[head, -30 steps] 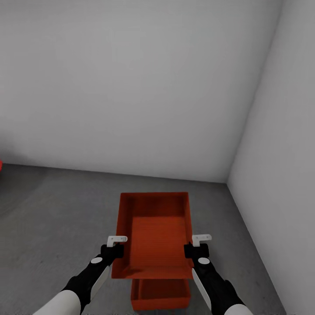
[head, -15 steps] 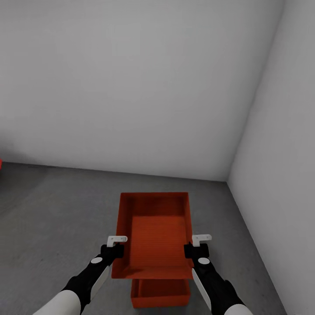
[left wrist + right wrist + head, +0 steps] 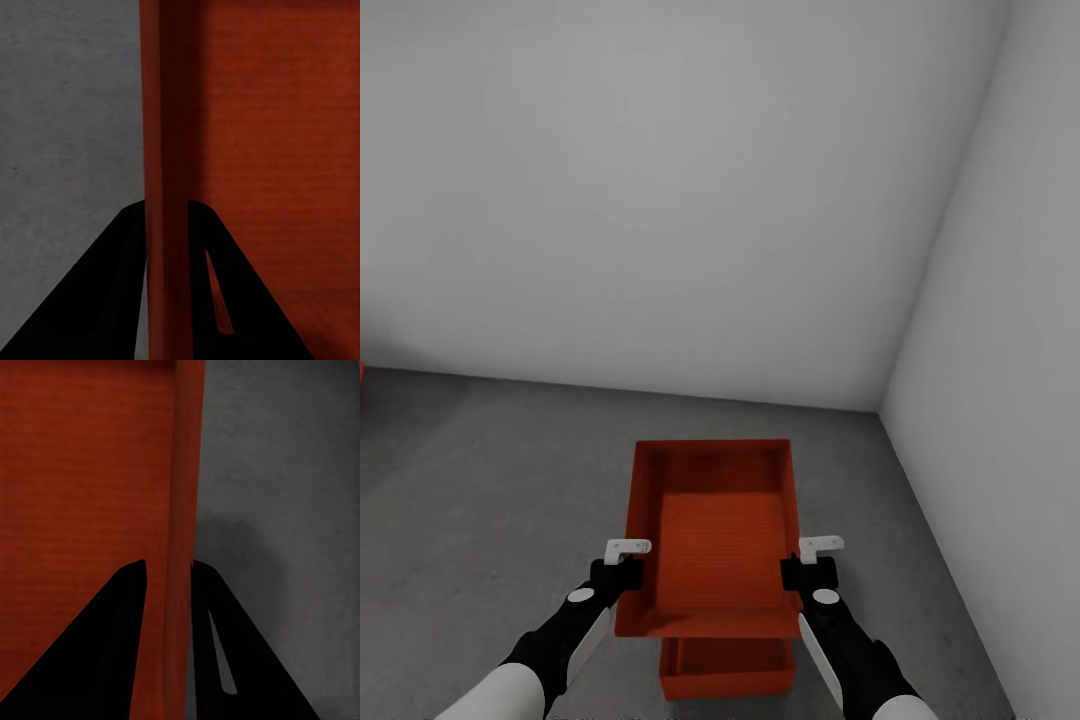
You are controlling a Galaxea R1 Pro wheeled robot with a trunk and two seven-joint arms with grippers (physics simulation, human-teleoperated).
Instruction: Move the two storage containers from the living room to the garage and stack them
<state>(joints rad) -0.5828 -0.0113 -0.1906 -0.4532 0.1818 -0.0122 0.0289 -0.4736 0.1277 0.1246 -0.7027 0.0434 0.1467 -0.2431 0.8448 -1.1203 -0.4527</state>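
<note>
The held storage container [image 3: 712, 535], orange-red and lidless, hangs in the air between both arms in the head view, its long axis running away from the robot toward the white back wall [image 3: 660, 200]. The left gripper [image 3: 622, 572] grips its left long wall near the near end, and the right gripper [image 3: 812, 570] grips the right long wall level with it. Below that container's near edge, the second storage container [image 3: 726, 668] sits on the grey concrete floor [image 3: 480, 500], partly covered by the held one and closer to the robot. The side wall [image 3: 1010, 350] rises to the right of the held container, and the room corner lies beyond its far right end. A sliver of red [image 3: 362, 374] shows at the picture's left edge, well apart from the containers.

The wrist views add what the head view cannot settle: how the jaws stand. In the left wrist view the two dark fingers [image 3: 97, 300] straddle the upright container wall [image 3: 165, 187], one outside over the floor and one inside over the ribbed bottom, jaws clamped on that wall. In the right wrist view, the fingers [image 3: 105, 652] likewise sit either side of the opposite wall [image 3: 184, 510], jaws clamped on it, with a soft shadow on the floor beside it.

Against the frames of a second and half a second ago, the arms and held container keep the same places in view, but the lower container's near edge and the line where floor meets wall have shifted slightly up the picture.
</note>
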